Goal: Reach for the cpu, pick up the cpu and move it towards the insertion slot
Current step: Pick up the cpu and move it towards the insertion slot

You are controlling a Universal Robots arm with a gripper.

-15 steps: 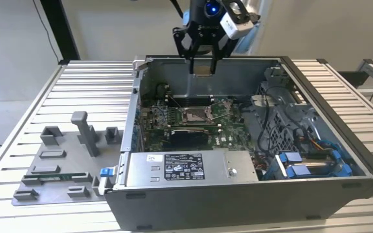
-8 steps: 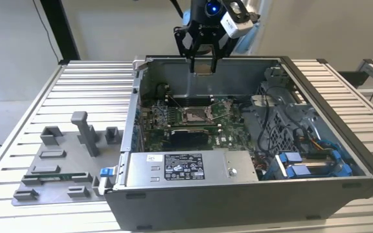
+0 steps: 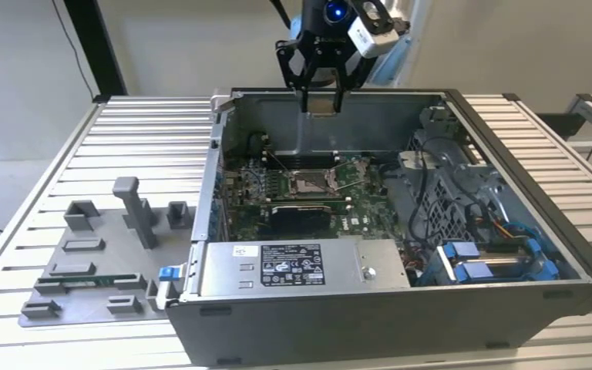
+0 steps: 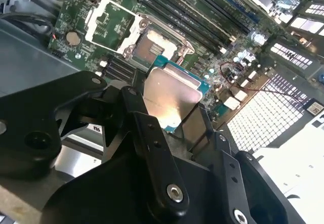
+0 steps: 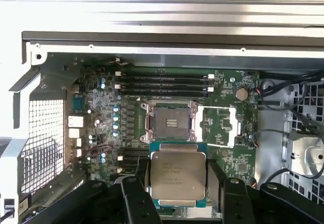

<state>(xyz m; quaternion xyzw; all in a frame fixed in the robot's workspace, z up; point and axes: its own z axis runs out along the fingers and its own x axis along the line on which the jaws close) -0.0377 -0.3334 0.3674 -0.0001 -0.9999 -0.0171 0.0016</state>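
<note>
My gripper (image 3: 321,108) hangs over the inside of the open computer case, shut on the cpu (image 5: 178,176), a thin square chip with a silvery face and a teal edge. The chip sits flat between the black fingers (image 4: 132,107) in both wrist views, its silvery face (image 4: 169,95) catching the light. The insertion slot (image 5: 169,122), a square socket with a shiny metal frame on the green motherboard, lies well below the chip. It is also seen in the case's middle (image 3: 307,183) and beyond the chip (image 4: 152,44).
The grey case (image 3: 378,339) stands open on a slatted metal table, with its power supply (image 3: 290,266) at the front and blue drive bays (image 3: 492,262) on the exterior view's right. A grey fixture plate with upright blocks (image 3: 132,212) lies on the exterior view's left.
</note>
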